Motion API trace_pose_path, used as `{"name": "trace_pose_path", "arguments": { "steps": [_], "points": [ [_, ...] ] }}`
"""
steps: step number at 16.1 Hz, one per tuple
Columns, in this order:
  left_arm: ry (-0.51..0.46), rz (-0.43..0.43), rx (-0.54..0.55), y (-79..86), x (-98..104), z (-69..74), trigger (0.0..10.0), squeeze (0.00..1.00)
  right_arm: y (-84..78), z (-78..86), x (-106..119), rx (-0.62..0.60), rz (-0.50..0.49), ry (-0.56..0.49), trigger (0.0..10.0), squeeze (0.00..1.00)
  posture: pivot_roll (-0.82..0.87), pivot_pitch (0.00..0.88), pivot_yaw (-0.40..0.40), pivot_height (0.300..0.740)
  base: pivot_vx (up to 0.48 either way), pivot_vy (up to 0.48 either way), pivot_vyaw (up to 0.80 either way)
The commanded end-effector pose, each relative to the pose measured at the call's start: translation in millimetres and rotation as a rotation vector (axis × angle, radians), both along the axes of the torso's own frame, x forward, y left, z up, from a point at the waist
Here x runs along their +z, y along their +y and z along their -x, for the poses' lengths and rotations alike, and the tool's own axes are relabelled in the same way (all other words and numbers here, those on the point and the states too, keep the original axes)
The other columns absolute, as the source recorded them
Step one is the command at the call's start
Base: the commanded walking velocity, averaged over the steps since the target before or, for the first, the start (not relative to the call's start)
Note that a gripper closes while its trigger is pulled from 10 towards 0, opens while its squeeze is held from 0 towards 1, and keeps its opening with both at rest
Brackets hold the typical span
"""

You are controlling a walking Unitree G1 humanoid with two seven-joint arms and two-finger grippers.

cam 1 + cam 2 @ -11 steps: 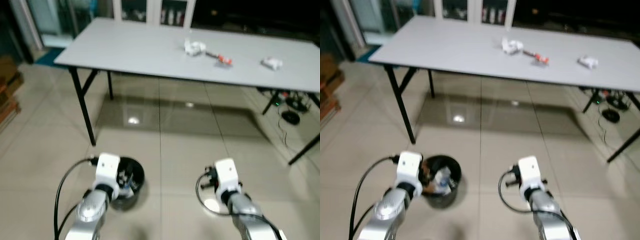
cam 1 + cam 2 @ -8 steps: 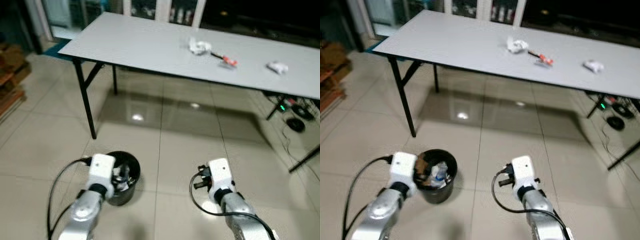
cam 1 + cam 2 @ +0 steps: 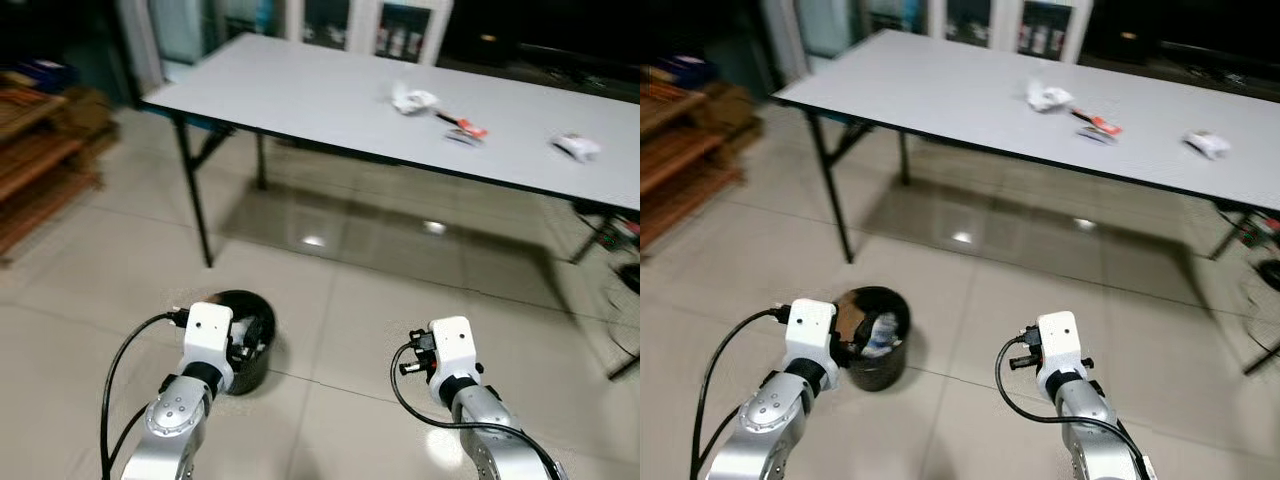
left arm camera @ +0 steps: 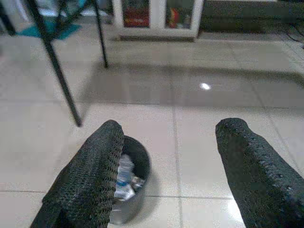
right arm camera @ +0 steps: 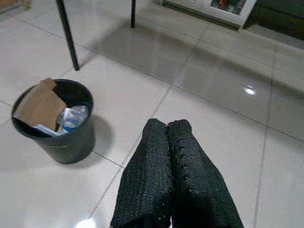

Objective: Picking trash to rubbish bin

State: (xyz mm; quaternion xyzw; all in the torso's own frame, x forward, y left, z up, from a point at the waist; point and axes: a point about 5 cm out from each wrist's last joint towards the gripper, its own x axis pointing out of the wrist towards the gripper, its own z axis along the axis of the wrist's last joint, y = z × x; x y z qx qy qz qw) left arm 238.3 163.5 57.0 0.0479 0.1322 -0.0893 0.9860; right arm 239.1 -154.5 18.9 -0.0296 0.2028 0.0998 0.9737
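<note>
A black rubbish bin (image 3: 872, 338) stands on the tiled floor just ahead of my left arm (image 3: 205, 340); it holds a piece of cardboard (image 5: 40, 102) and a plastic bottle (image 5: 73, 118). In the left wrist view my left gripper (image 4: 172, 129) is open and holds nothing, with the bin (image 4: 130, 185) partly behind one finger. My right gripper (image 5: 166, 125) is shut with nothing in it, above bare tiles beside the bin. On the table lie a crumpled white paper (image 3: 412, 99), a red-and-white scrap (image 3: 465, 130) and a white piece (image 3: 577, 147).
The long grey folding table (image 3: 300, 95) on black legs (image 3: 195, 205) spans the room ahead. Wooden shelves (image 3: 40, 150) stand at the left. Cables (image 3: 615, 225) lie under the table's right end. Glass-fronted cabinets (image 3: 400, 25) line the back wall.
The whole picture has shifted with the camera: the table sits further right and the wooden shelves have come into view at the left. Both arms have moved a little.
</note>
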Motion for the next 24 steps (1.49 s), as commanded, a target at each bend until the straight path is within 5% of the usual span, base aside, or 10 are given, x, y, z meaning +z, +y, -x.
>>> {"name": "trace_pose_path", "arguments": {
  "steps": [1, 7, 16, 24],
  "points": [
    [-0.028, -0.023, -0.003, 1.1, 8, -3.9, 10.0, 0.00, -1.1, -1.9, 1, -0.025, -0.018, -0.003, 10.0, 0.00, 0.01, 0.006, -0.080, 0.740, 0.000, 0.000, 0.00],
    [-0.187, -0.041, -0.008, 8.2, 47, -7.4, 10.0, 0.00, -11.2, -14.9, 23, -0.119, -0.053, -0.087, 10.0, 0.00, 0.01, 0.000, -0.078, 0.740, 0.154, 0.000, -0.44],
    [-0.289, -0.057, 0.038, 19.2, 85, -20.7, 10.0, 0.00, -22.3, -41.1, 56, -0.154, -0.070, -0.193, 10.0, 0.00, 0.02, 0.000, -0.081, 0.740, 0.439, 0.000, -0.68],
    [-0.321, -0.087, 0.048, 29.1, 107, -35.0, 10.0, 0.00, -5.0, -47.2, 80, -0.084, -0.095, -0.275, 10.0, 0.00, 0.03, 0.000, -0.053, 0.740, 0.480, 0.000, 0.00]
  ]
}}
